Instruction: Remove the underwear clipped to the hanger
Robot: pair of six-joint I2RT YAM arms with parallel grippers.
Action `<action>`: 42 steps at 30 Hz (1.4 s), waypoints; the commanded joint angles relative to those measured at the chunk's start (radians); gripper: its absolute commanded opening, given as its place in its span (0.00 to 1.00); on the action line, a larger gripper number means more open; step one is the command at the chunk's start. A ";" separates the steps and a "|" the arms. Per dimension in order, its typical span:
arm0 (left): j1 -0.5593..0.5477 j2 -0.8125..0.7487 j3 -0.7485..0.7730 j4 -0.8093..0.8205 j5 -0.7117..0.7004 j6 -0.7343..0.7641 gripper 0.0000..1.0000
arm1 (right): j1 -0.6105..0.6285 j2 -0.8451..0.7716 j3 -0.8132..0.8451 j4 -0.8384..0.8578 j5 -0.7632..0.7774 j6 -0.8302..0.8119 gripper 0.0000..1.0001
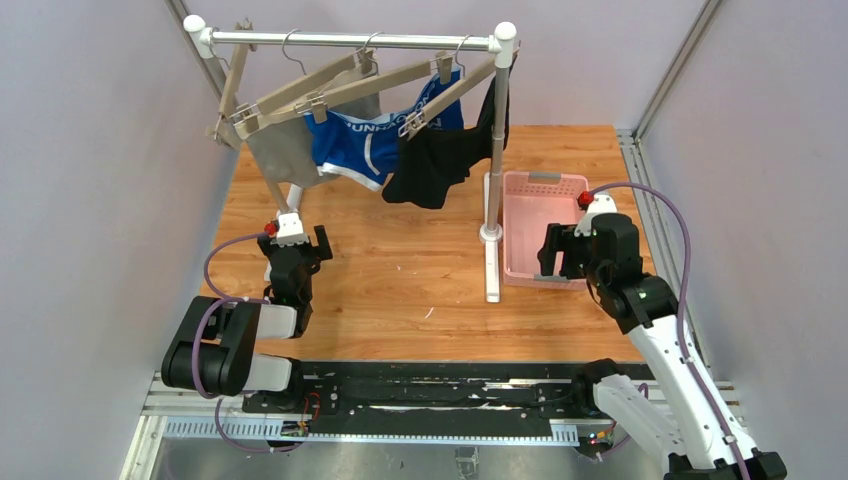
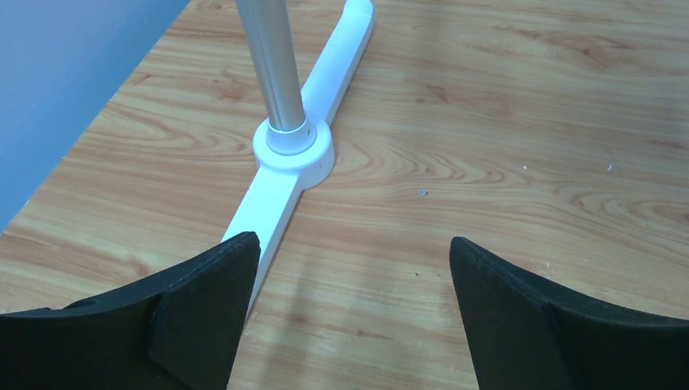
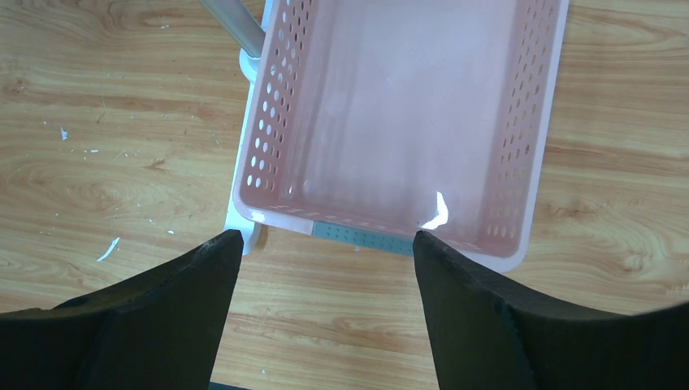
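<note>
Wooden table point(image 1: 400, 290), pale walls point(image 1: 90, 200), a rack point(image 1: 350, 40) at the far side.
Grey brief point(image 1: 280, 155), blue brief point(image 1: 345, 145) with white trim and black brief point(image 1: 440, 165) hang clipped on hangers point(image 1: 320, 85); left gripper point(image 1: 297, 243) and right gripper point(image 1: 562, 255) stand low, jaws wide apart, holding nothing.

- Table top point(image 1: 400, 280): is showing warm wood grain, smooth, with a soft sheen.
- Rack rail point(image 1: 350, 40) and pole point(image 2: 272, 65): are gleaming as smooth silver metal.
- Rack foot point(image 2: 280, 195): is reading as glossy white plastic.
- Basket point(image 3: 268, 122): is presenting as pink plastic with perforated walls, its floor catching glare.
- Hangers point(image 1: 320, 88): are looking tan and matt; wood or plastic cannot be told.
- Grey briefs point(image 1: 280, 155), blue briefs point(image 1: 345, 145), black briefs point(image 1: 435, 165): are draping as soft, matt cloth.
- Left gripper point(image 2: 353, 244) fingers point(image 2: 203, 309) and right gripper point(image 3: 325, 244) fingers point(image 3: 162, 317): are appearing matt black and faintly grainy.
</note>
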 commanded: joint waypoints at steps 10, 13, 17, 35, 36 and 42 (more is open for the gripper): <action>0.008 0.007 0.007 0.041 -0.001 0.010 0.98 | 0.010 0.003 0.008 0.010 0.030 0.009 0.80; 0.008 0.006 0.006 0.041 0.001 0.010 0.98 | 0.010 0.021 0.010 0.014 0.020 0.016 0.80; 0.008 -0.023 0.045 -0.062 0.128 0.058 0.98 | 0.010 0.027 0.016 0.018 0.005 0.012 0.80; -0.199 -0.294 0.483 -0.837 0.073 0.000 0.98 | 0.010 -0.008 -0.013 0.075 -0.041 -0.006 0.81; -0.214 -0.302 0.534 -0.920 0.086 -0.007 0.98 | 0.011 -0.009 -0.015 0.078 -0.044 -0.004 0.81; -0.305 -0.357 0.814 -1.329 0.239 -0.005 0.98 | 0.011 -0.024 -0.042 0.101 -0.061 0.005 0.81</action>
